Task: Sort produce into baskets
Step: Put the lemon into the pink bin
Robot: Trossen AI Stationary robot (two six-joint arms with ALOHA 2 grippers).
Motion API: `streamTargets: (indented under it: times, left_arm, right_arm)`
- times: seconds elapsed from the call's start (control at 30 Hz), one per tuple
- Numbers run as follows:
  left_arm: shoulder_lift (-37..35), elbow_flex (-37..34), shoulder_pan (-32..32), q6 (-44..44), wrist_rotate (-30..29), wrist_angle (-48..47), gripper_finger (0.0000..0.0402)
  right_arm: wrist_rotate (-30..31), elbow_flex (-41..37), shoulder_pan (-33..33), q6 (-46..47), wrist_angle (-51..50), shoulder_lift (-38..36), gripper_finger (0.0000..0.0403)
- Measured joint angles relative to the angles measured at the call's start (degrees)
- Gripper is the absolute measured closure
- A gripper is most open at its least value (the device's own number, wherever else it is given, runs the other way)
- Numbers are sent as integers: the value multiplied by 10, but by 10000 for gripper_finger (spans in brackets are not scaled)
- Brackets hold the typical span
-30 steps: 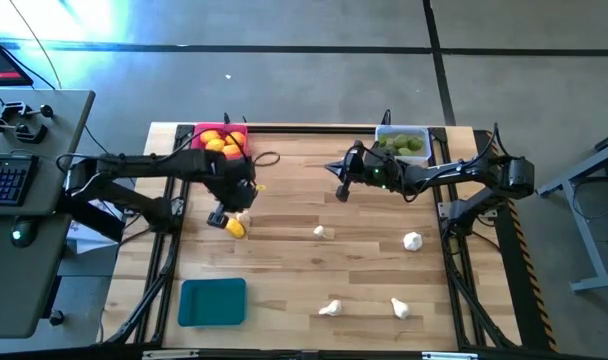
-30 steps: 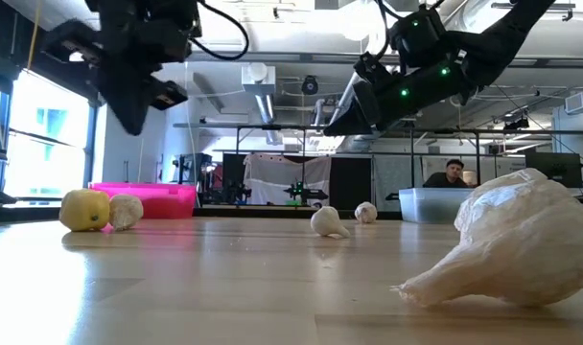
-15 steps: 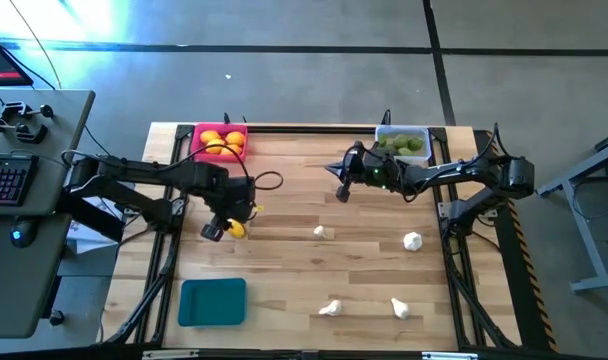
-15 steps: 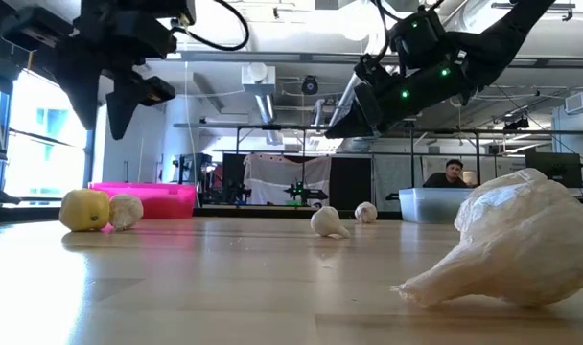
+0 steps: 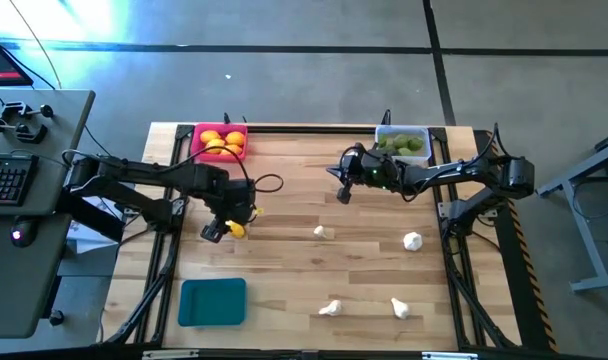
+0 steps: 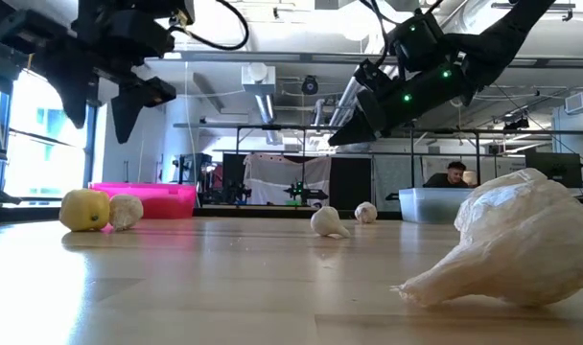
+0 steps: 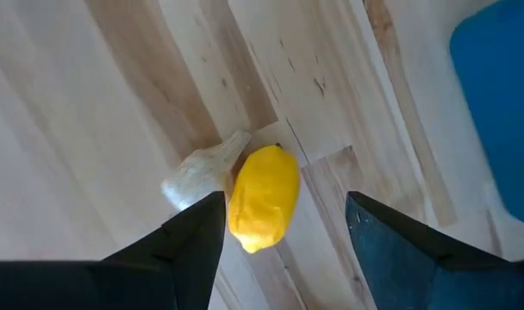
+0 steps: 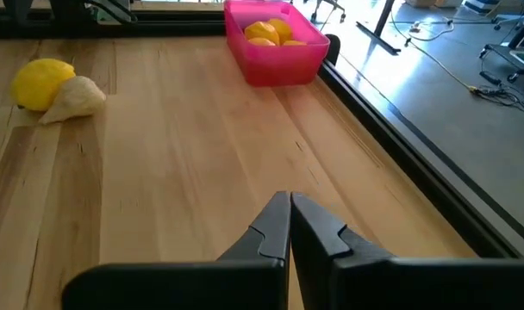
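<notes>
A yellow lemon (image 7: 264,209) lies on the table, a white garlic bulb (image 7: 197,176) touching its side; the low view shows the lemon (image 6: 85,209) and that bulb (image 6: 126,210) side by side. My left gripper (image 7: 283,226) hangs open above them, pointing down, one finger over each side of the lemon, well clear of it (image 6: 100,110). In the high view it (image 5: 216,232) stands left of centre. My right gripper (image 5: 342,192) is shut and holds nothing, hovering in front of the clear basket (image 5: 426,132), which holds limes.
The pink basket (image 5: 197,150) with oranges stands at the far left, and the teal basket (image 5: 213,302) at the near left. Loose garlic bulbs lie at mid-table (image 5: 324,232), to the right (image 5: 412,240) and near the front edge (image 5: 330,308), (image 5: 399,308).
My left gripper has swung toward the table's near edge, coming over the lemon and garlic, and has opened partway. The lemon and garlic have stayed where they were.
</notes>
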Motion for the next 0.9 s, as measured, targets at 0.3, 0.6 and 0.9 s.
streamTargets:
  times: [0.3,0.6,0.9]
  left_arm:
    - [0,-69,-16,10,-19,69,174]
    - [0,-125,-16,-3,-36,87,174]
    - [0,-156,-16,-9,-46,121,174]
  right_arm:
    - [0,0,0,-1,-4,0,403]
    - [0,0,0,-5,-4,0,403]
    - [0,0,0,-5,-4,0,403]
